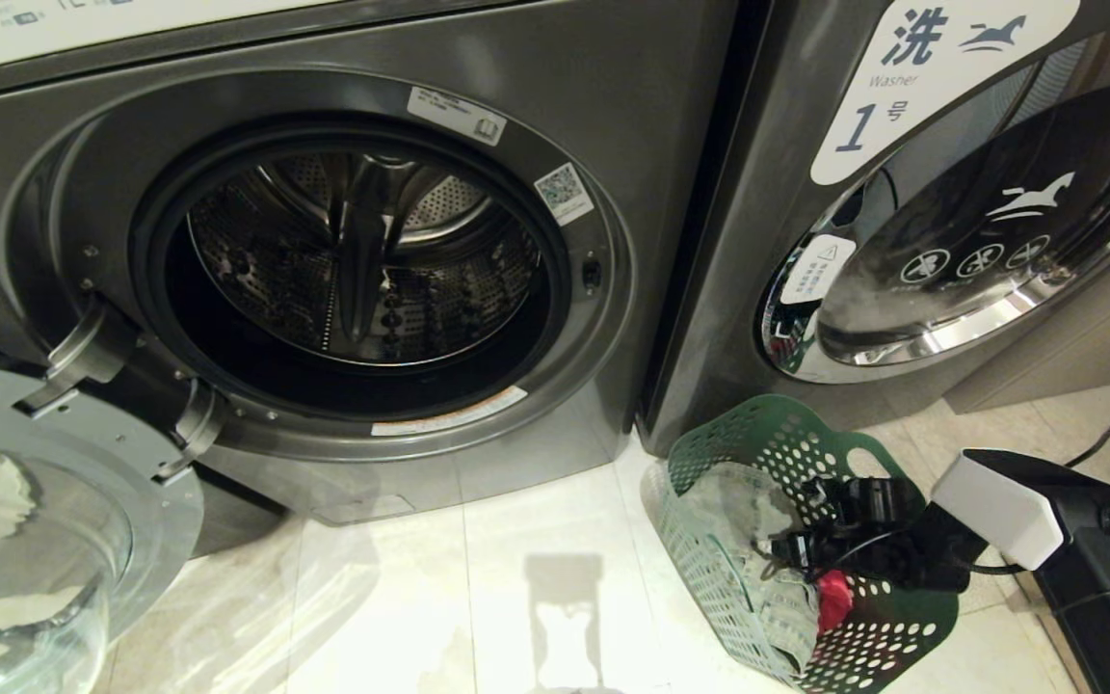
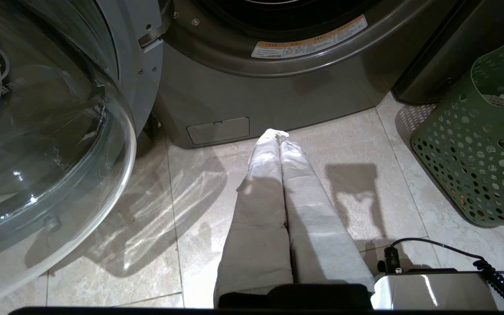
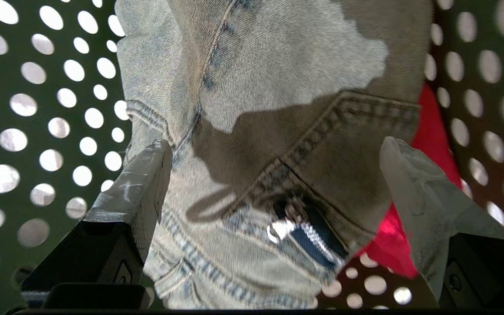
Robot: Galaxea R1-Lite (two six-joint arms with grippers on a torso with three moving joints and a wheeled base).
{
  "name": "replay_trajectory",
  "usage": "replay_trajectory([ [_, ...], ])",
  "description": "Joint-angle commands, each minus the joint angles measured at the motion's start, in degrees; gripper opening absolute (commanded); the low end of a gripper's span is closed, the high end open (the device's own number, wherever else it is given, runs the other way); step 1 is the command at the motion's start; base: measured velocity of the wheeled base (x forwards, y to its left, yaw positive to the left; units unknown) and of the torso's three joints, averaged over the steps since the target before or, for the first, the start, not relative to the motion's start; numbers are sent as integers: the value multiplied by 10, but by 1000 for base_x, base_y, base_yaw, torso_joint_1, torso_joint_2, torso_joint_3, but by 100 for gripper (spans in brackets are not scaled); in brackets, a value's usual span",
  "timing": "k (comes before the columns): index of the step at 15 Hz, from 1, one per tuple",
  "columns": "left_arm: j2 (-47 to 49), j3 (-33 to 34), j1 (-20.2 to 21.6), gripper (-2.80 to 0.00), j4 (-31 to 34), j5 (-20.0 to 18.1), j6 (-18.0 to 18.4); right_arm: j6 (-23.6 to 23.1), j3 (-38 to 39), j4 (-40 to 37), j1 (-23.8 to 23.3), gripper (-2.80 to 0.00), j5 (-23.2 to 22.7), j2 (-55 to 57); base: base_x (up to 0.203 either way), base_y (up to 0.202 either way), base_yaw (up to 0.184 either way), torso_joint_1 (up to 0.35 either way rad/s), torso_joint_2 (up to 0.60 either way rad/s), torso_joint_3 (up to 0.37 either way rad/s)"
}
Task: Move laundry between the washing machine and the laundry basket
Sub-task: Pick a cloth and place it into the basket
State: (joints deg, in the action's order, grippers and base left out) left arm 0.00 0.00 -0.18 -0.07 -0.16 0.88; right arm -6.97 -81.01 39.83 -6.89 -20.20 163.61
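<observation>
Jeans (image 3: 252, 144) lengthwise down tilted laundry basket (image 1: 709, 453), between spread jaws.

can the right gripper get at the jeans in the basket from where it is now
Probably yes. The right gripper is inside the basket, open, with the jeans between its fingers and nothing in the way.

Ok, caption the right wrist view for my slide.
Right tool open inside the green laundry basket, fingers either side of faded denim jeans lying over a red garment.

perforated plastic laundry basket (image 1: 757, 588), faded denim jeans (image 3: 269, 131)
</observation>
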Motion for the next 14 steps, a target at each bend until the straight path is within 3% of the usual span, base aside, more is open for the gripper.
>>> replay_trajectory([
  [1, 0, 0, 0, -280, 0, 0, 0, -1, -31, -3, 0, 0, -9, 31, 0, 0, 0, 0, 0, 0],
  [9, 1, 0, 0, -280, 0, 0, 0, -33, -152, -22, -1, 0, -14, 118, 0, 0, 0, 0, 0, 0],
  [14, 1, 0, 0, -280, 0, 0, 0, -43, -151, -72, -1, 0, -15, 119, 0, 0, 0, 0, 0, 0],
])
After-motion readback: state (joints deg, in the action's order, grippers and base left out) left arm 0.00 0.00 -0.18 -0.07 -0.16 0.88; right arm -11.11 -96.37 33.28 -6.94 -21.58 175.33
